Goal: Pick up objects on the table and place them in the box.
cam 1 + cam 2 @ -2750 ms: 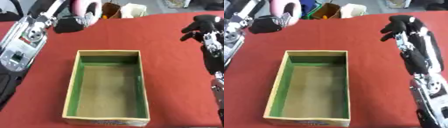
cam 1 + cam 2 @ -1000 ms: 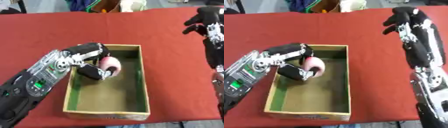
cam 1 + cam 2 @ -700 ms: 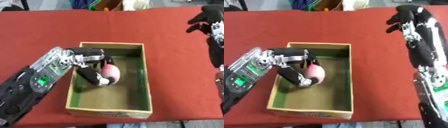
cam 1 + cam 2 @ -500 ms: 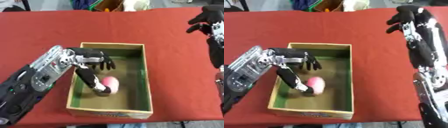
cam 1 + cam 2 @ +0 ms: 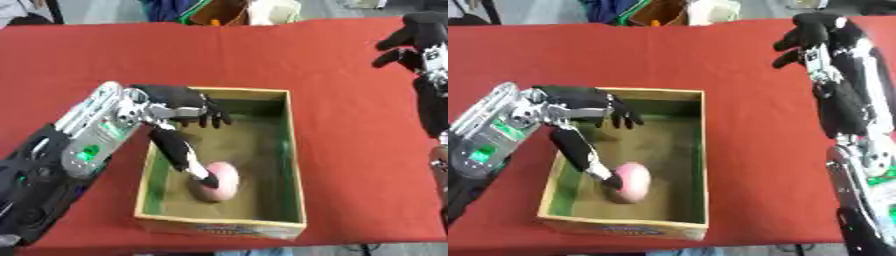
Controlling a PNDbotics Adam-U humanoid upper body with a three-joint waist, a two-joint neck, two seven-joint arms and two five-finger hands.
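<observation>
Box point(image 5: 292, 150) | pink obj point(image 5: 219, 180) inside | L hand point(image 5: 179, 107) spread over it, thumb touching

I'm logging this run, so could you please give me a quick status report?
Left hand open over box, one digit touching pink object on box floor. Right hand raised, idle, far right. Nothing in the way.

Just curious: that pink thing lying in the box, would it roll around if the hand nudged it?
Probably: the pink object looks rounded like an egg, so it may roll or wobble. The box walls would likely stop it. The left hand has its thumb touching it.
</observation>
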